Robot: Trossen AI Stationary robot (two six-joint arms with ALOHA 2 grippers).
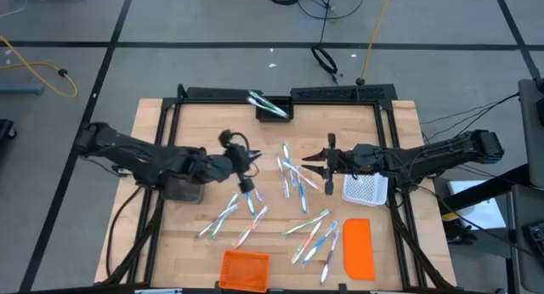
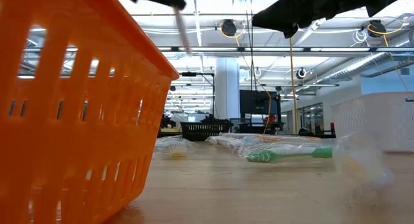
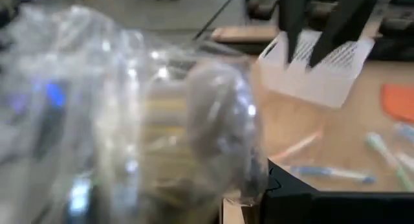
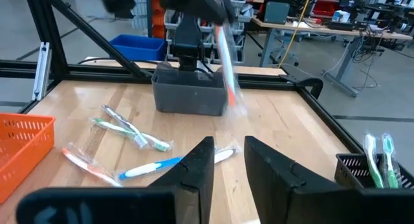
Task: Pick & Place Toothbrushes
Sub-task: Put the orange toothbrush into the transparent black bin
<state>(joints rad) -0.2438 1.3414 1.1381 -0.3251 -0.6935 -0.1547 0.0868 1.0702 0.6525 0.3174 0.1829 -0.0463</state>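
Several wrapped toothbrushes point(image 1: 299, 190) lie scattered flat on the wooden table point(image 1: 195, 124). My left gripper point(image 1: 248, 164) hovers over the table's middle left, shut on one clear-wrapped toothbrush point(image 4: 226, 72) with a pink handle. In the left wrist view its crinkled wrapper point(image 3: 129, 120) fills most of the picture. My right gripper point(image 4: 229, 162) faces it from the right, open a little, with nothing between its fingers. A black bin point(image 1: 274, 110) at the far edge holds a few toothbrushes. My left gripper holds the wrapped toothbrush by its upper end point(image 4: 217, 31), coming at it roughly level from the table's left. The toothbrush hangs slanting below the fingers, clear of the table. The wrapper hides the fingers in the wrist view, so the kind of hold does not show.
An orange basket point(image 1: 245, 268) stands at the near edge and a flat orange lid point(image 1: 358, 247) lies at the near right. A white mesh basket point(image 1: 365, 189) sits under my right arm. A dark grey box point(image 4: 191, 94) stands at the left.
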